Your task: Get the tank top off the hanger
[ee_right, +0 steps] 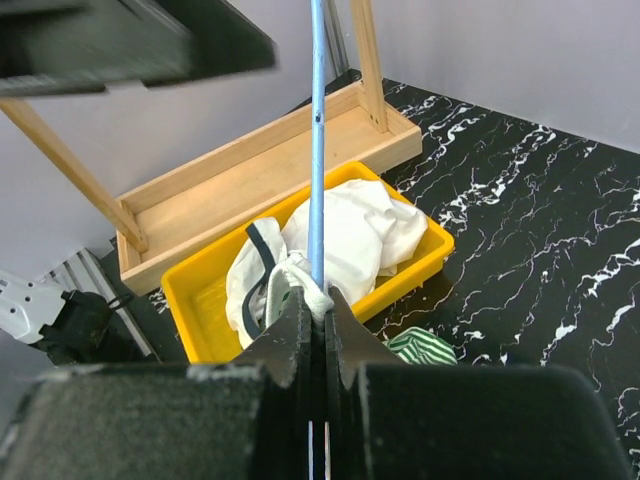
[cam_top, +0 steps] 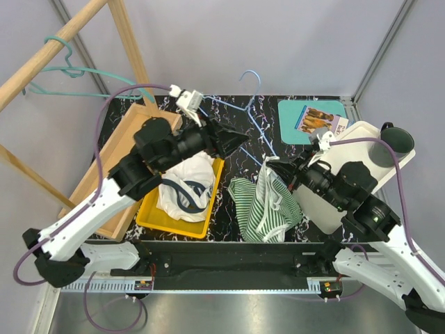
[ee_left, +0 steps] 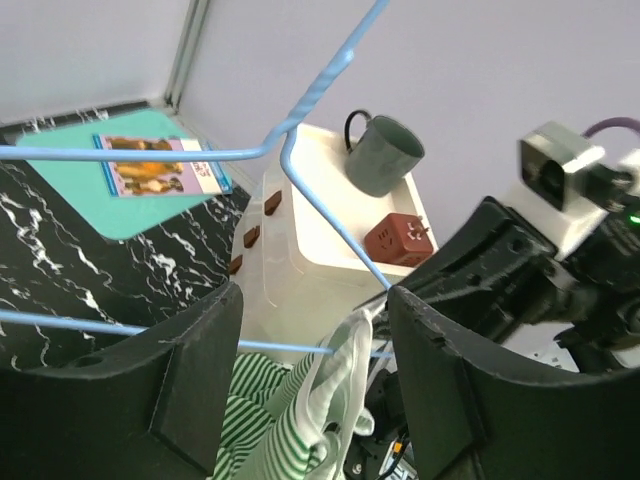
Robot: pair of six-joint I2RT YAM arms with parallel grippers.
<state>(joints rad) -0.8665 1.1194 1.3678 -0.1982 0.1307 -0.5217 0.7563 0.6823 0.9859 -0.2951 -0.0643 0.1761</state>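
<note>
Hanger [ee_right: 317, 150]: pinched in my right pincer [ee_right: 318, 312]; left pincer [ee_left: 315, 300] spread. Risk: tank top [cam_top: 259, 209] snags, dragging both.

The tank top [cam_top: 263, 209] is striped cloth, the hanger [ee_right: 316, 120] smooth blue wire, the tray [cam_top: 115, 156] matt wood.

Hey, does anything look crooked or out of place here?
Yes. The blue hanger slants instead of hanging level, and the striped tank top droops from its low end in a crumpled heap, a white strap pinched with the wire in the right pincer.
</note>
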